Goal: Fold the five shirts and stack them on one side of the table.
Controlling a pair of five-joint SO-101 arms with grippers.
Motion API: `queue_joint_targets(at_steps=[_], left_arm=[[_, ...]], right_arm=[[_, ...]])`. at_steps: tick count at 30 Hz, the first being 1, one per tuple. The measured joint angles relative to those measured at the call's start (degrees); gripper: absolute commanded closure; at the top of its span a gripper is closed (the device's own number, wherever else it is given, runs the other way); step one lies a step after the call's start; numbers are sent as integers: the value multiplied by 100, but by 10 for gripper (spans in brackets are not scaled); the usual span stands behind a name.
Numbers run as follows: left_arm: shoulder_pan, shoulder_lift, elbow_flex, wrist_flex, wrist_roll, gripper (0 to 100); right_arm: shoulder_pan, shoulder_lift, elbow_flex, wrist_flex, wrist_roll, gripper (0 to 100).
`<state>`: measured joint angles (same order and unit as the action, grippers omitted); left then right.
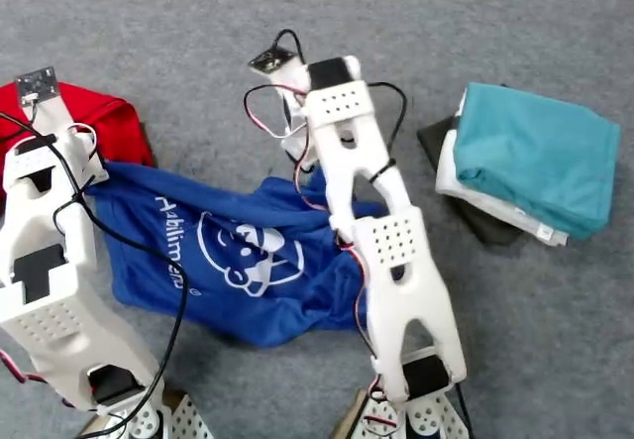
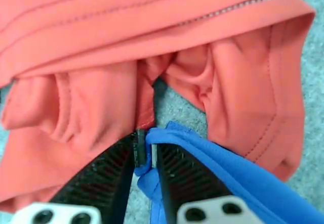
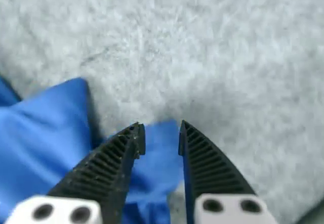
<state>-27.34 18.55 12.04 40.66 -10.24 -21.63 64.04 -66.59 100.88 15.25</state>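
- The left arm (image 1: 50,310) reaches from its base along the left edge of the blue shirt (image 1: 287,305).
- The left claw (image 2: 146,155) has its jaws pinched together on a corner of that shirt.
- The right arm (image 1: 396,261) stretches across the shirt's right part, with its wrist at the shirt's far edge.
- The right claw (image 3: 161,133) points down over that edge, its jaws a little apart.

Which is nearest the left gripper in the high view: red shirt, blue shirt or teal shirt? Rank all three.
1. Blue shirt, pinched in the left gripper.
2. Red shirt, just beyond the fingertips.
3. Teal shirt, far off, opposite side.
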Motion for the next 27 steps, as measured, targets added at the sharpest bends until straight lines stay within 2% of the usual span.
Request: queue_joint_targets(at_steps=[12,24,27], left_arm=[[0,0,0,0,0,982],[0,0,0,0,0,982],[0,0,0,0,0,982]], right_arm=[[9,193,53,0,-114,868],[281,-484,1336,0,-114,865],[290,-484,1354,0,-114,784]])
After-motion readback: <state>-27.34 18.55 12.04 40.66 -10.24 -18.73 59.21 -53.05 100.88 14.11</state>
